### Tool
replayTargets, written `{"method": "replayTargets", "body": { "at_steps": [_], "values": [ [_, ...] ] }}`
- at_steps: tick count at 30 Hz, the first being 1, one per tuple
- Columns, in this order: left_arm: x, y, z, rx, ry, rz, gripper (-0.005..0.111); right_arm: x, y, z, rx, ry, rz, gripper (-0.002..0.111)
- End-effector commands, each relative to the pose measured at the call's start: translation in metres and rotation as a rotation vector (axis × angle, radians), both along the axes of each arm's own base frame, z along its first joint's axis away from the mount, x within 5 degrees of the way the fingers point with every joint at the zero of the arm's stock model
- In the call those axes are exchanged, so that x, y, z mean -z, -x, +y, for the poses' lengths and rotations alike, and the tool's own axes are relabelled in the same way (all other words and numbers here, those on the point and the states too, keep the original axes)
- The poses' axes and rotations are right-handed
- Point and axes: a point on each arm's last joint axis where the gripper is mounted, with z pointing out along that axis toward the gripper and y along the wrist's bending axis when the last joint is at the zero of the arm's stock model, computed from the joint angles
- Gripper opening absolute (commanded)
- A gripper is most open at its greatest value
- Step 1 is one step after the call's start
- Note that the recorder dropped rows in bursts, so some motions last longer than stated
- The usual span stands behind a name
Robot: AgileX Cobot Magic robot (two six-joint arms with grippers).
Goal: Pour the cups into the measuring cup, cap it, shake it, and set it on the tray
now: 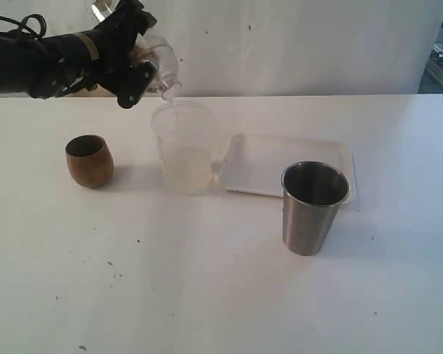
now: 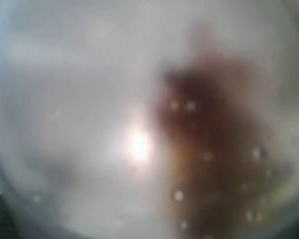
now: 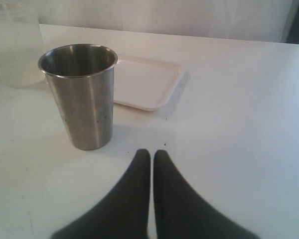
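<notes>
Right wrist view: the right gripper (image 3: 152,155) hangs low, its black fingers pressed together and empty, just short of the smooth tapered steel tumbler (image 3: 82,94). Behind lies the flat white tray (image 1: 258,169). Beside it stands the clear measuring cup (image 1: 183,151). The left gripper (image 1: 153,68) reaches in above the cup, pouring from a clear vessel.

Robotics lab, I reckon: my cabled black arm (image 1: 37,59) far left, scuffed white table (image 1: 207,295), plain white wall (image 1: 317,44) behind.

White table (image 1: 207,295) with scattered dark specks (image 1: 83,347), pale wall (image 1: 317,44) behind its far edge.
</notes>
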Motion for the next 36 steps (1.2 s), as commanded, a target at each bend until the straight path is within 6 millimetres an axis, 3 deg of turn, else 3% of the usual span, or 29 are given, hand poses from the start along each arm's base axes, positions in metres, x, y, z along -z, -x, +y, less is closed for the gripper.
{"method": "replayTargets", "body": {
  "at_steps": [1, 30, 36],
  "values": [
    [-0.017, 0.001, -0.004, 0.047, -0.020, -0.117, 0.000, 0.000, 0.000, 0.000, 0.003, -0.005, -0.007, 0.002],
    [-0.023, 0.002, -0.007, 0.080, -0.022, -0.189, 0.000, 0.000, 0.000, 0.000, 0.003, -0.005, -0.007, 0.002],
    [-0.024, 0.006, -0.019, 0.116, -0.023, -0.210, 0.000, 0.000, 0.000, 0.000, 0.003, -0.005, -0.007, 0.002]
  ]
}}
